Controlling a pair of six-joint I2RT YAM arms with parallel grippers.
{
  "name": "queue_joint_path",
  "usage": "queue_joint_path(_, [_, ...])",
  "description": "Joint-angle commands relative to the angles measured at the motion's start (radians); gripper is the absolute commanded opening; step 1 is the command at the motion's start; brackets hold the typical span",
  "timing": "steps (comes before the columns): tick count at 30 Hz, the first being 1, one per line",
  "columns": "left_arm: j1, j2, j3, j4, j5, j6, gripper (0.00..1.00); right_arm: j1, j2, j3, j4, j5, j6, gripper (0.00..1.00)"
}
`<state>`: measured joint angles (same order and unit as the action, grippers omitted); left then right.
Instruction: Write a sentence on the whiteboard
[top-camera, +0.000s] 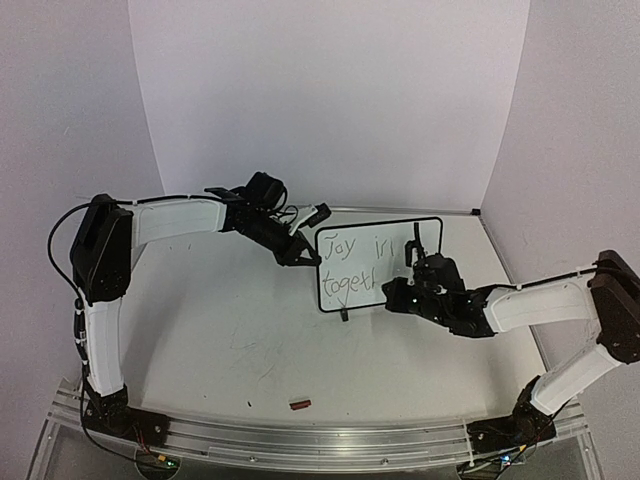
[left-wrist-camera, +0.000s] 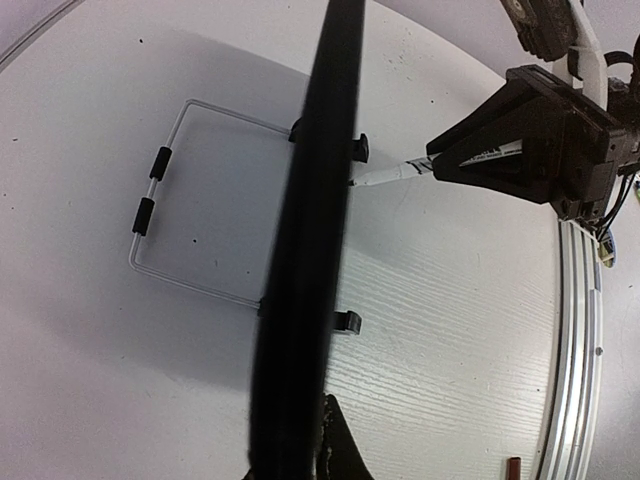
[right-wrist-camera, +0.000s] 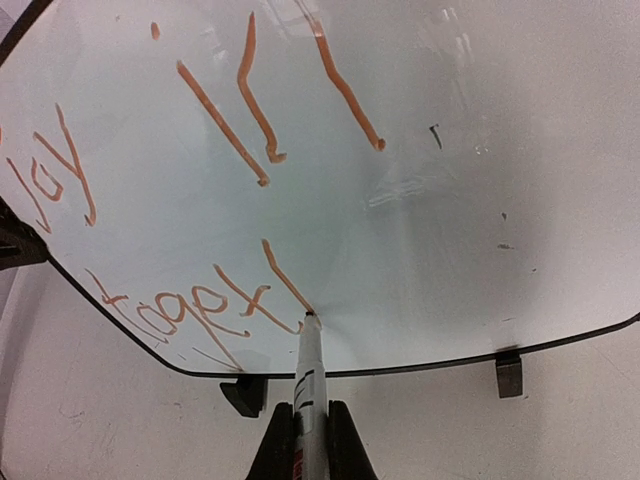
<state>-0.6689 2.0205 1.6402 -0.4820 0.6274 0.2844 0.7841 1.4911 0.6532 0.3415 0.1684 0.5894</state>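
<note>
The whiteboard (top-camera: 385, 272) stands upright on two black feet at the back middle of the table. The sentence (top-camera: 350, 262) reads "Joy in" over "toget" plus one further stroke; in the right wrist view the sentence (right-wrist-camera: 215, 130) looks orange. My left gripper (top-camera: 303, 252) is shut on the board's left edge; in its wrist view the whiteboard (left-wrist-camera: 318, 230) is a dark edge-on bar beside one finger (left-wrist-camera: 347, 452). My right gripper (top-camera: 408, 284) is shut on a white marker (right-wrist-camera: 308, 375), whose tip touches the board at the end of that last stroke.
A wire stand (left-wrist-camera: 175, 215) props the board from behind. A small red piece (top-camera: 299, 404) lies near the front edge of the table. A metal rail (top-camera: 320, 435) runs along that edge between the arm bases. White walls close the back and sides.
</note>
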Motion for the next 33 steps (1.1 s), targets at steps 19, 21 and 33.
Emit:
queue_joint_path(19, [0.0,-0.048,-0.016,-0.039,-0.049,0.026,0.0,-0.005,-0.038,0.016,0.004,0.095,0.0,0.0])
queue_joint_path(21, [0.0,-0.048,-0.016,-0.04,-0.051,0.026,0.0,-0.005,-0.038,0.012,0.004,0.104,0.003,0.0])
queue_joint_path(33, [0.0,-0.051,-0.017,-0.038,-0.05,0.026,0.0,-0.006,-0.031,-0.008,-0.002,0.123,0.03,0.0])
